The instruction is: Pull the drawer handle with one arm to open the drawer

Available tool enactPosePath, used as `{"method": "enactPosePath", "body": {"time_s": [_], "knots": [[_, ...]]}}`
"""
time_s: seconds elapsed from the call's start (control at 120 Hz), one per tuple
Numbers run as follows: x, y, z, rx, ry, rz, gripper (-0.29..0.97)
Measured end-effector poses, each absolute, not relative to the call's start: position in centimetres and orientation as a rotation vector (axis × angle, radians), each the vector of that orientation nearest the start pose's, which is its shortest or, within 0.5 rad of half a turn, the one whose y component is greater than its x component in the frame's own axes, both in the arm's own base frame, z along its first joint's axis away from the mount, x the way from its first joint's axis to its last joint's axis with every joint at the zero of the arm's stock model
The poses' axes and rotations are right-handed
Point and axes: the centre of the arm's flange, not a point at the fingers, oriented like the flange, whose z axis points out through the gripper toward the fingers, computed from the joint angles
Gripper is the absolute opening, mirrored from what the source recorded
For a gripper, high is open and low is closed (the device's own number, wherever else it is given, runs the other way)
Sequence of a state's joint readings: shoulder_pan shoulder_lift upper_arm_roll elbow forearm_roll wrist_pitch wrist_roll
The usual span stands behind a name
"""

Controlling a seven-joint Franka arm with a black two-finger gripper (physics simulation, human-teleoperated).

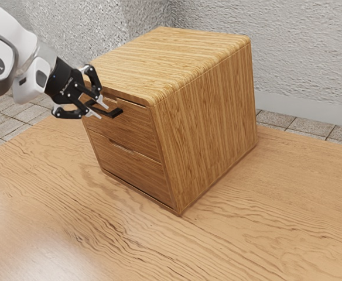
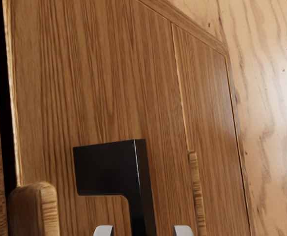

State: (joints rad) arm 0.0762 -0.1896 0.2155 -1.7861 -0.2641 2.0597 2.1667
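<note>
**Exterior view.** The gripper (image 1: pixel 99 109) is at the black handle (image 1: pixel 113 111) of the top drawer (image 1: pixel 130 126) in the cabinet (image 1: pixel 206 111). The drawer front lies nearly flush. The step in hand is judged to be the grasp. The next move calls for closing on the handle, then a straight pull away from the cabinet.

**Wrist view.** The fingertips (image 2: pixel 103 230) flank the handle stem without touching it, so the pincer is released. They are cut off at the edge. How far the dark gap (image 2: pixel 0 98) beside the drawer front reaches is hard to make out.

A wood-grain table (image 1: pixel 101 234) carries a single wooden two-drawer cabinet (image 1: pixel 200 117).
</note>
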Motion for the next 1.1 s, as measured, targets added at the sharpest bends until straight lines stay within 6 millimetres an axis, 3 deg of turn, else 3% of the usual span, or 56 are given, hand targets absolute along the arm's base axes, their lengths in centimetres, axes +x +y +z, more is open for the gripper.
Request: {"method": "enactPosePath", "body": {"time_s": [0.35,0.708,0.95,1.1], "knots": [[50.5,16.6,66.2,-1.726,2.157,-0.586,-0.06],[44.2,18.6,65.9,-1.728,2.138,-0.614,-0.09],[41.2,18.0,66.3,-1.665,2.159,-0.636,-0.08],[38.4,18.7,66.3,-1.635,2.144,-0.689,-0.1]]}}
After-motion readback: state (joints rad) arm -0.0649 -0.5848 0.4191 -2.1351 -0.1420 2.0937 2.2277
